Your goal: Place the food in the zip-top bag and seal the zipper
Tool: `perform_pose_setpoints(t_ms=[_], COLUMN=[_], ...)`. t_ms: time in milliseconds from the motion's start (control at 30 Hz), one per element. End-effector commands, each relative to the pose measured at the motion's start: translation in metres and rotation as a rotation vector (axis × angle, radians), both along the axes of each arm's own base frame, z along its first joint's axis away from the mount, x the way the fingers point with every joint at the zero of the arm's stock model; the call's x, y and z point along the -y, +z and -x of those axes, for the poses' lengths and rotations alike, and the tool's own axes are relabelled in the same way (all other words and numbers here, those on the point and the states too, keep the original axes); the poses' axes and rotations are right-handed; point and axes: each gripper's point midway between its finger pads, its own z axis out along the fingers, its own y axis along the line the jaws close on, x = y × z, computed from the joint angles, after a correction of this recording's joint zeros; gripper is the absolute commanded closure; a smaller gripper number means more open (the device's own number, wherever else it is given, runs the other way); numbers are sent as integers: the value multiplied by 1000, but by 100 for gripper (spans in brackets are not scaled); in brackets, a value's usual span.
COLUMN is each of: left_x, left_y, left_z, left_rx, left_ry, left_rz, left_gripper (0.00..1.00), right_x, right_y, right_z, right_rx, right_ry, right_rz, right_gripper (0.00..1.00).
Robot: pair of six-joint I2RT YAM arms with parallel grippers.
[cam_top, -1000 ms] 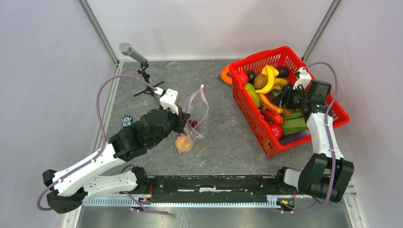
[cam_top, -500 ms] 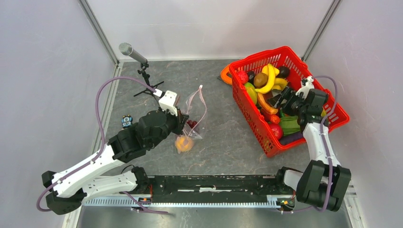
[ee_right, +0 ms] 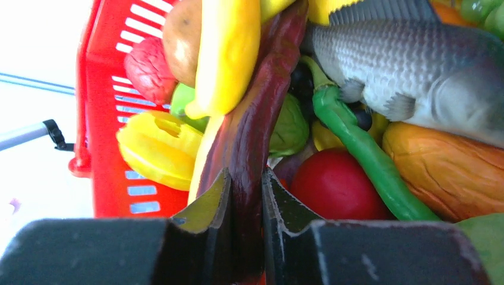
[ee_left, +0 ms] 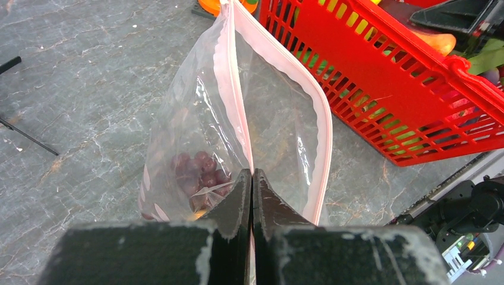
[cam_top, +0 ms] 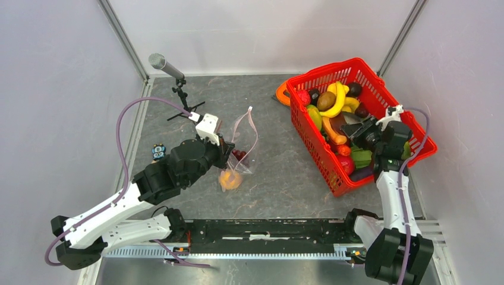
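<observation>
Over on the left half of the top view, the left tool [cam_top: 229, 151] has its fingers pressed right together on the zipper [ee_left: 279, 65], pinching the pink strip near one end. The zip-top bag [ee_left: 196, 136] hangs tilted from that pinch, and its mouth gapes in a long loop toward the top of the wrist frame. Its lower end rests on the grey tabletop [cam_top: 279, 178]. Some purple grapes [ee_left: 199, 172] sit inside, down near the fingers. An orange piece [cam_top: 230, 179] shows at the bag's lower end in the top view, but whether it's inside the plastic or just beside it is hard to tell.

Upper right of the top view is the red mesh basket [cam_top: 333, 68], piled with toy food, and the right tool [ee_right: 245, 190] is down in that pile. Its two fingers are clamped on a long dark maroon piece [ee_right: 261, 113] that runs up the middle of the wrist frame. Left of it lies a yellow banana [ee_right: 229, 53]. To the right there's a grey fish [ee_right: 410, 59], a green bean [ee_right: 362, 148] and a red round piece [ee_right: 336, 187]. The basket and the bag are well apart, with bare tabletop between them. A flat orange ring [cam_top: 282, 94] peeks out at the basket's upper-left corner.
</observation>
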Motion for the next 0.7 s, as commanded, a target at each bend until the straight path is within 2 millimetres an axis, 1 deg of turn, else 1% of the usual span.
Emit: perform_pose_setpoints(t_ms=[0,100,133,200,233,333,400,500,567,600,667], left_x=[4,5,6,6,7,8,11,14,15,15,14], left_y=[8,7,7,8,9,9,9,7,6,6,6], left_z=[-3,-3,-4,-4,-4,-5,-6,-6,-6,-6,-7], left_rx=[35,29,28,29,31,33,32,25,24,24,24], left_ry=[-9,-12,-14,-13,-13,-13,-19,-27,-30,-29,-25], left_rz=[10,11,11,12,13,7,5,1,0,1,5], left_gripper=[98,98,98,98,98,98,98,98,98,98,98], right_x=[25,30,33,39,43,56,56,48,49,50,44], right_y=[46,66,71,80,83,95,100,109,117,123,139], right_z=[-4,-2,-2,1,3,11,13,14,17,19,23], right_rx=[73,88,91,93,90,84,87,96,112,132,220], right_ry=[-70,-67,-73,-92,-99,-153,-142,-74,-75,-81,-65], right_rz=[206,278,304,351,380,461,485,503,529,546,568], right_gripper=[82,83,89,90,93,94,93,94,94,94,93])
